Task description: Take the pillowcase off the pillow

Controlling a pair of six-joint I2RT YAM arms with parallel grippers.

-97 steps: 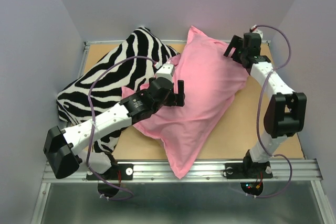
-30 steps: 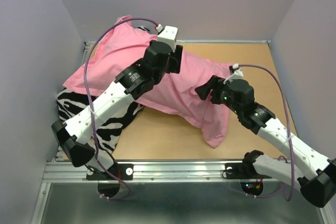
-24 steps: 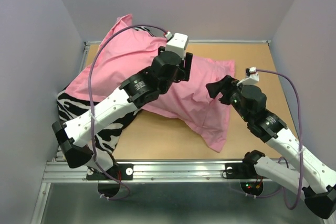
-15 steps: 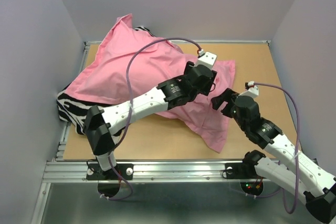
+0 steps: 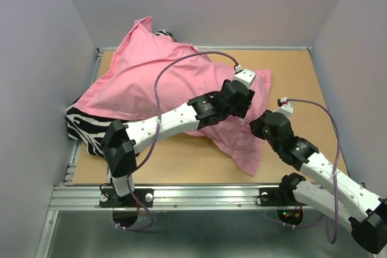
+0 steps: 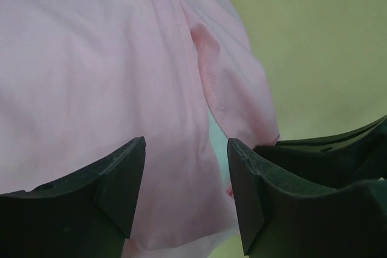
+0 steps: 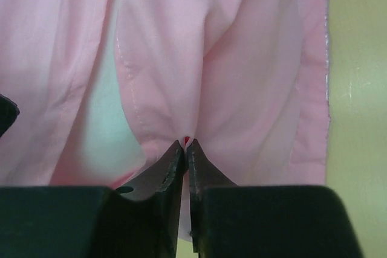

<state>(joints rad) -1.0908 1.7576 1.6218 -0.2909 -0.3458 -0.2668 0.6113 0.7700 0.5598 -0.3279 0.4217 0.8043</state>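
The pink pillowcase (image 5: 151, 83) lies slanted across the table, its left end resting on the zebra pillow. Its open end (image 5: 245, 149) hangs toward the front right. The pillow is almost hidden inside; only a pale strip (image 7: 100, 131) shows through the opening, also visible in the left wrist view (image 6: 216, 134). My right gripper (image 7: 185, 144) (image 5: 254, 125) is shut on a pinched fold of the pillowcase (image 7: 242, 58) beside that opening. My left gripper (image 6: 186, 149) (image 5: 239, 113) hovers open just above the pillowcase (image 6: 91, 77) near the same end, nothing between its fingers.
A black-and-white zebra-striped pillow (image 5: 84, 122) lies under the pink case at the left edge. Bare brown tabletop (image 5: 296, 83) shows at the right and along the front. Grey walls close in on three sides, and a metal rail (image 5: 205, 196) runs along the near edge.
My left arm swung right across the pillowcase to its right end, staying open. My right gripper moved in to the opening and closed on a fold of the fabric.
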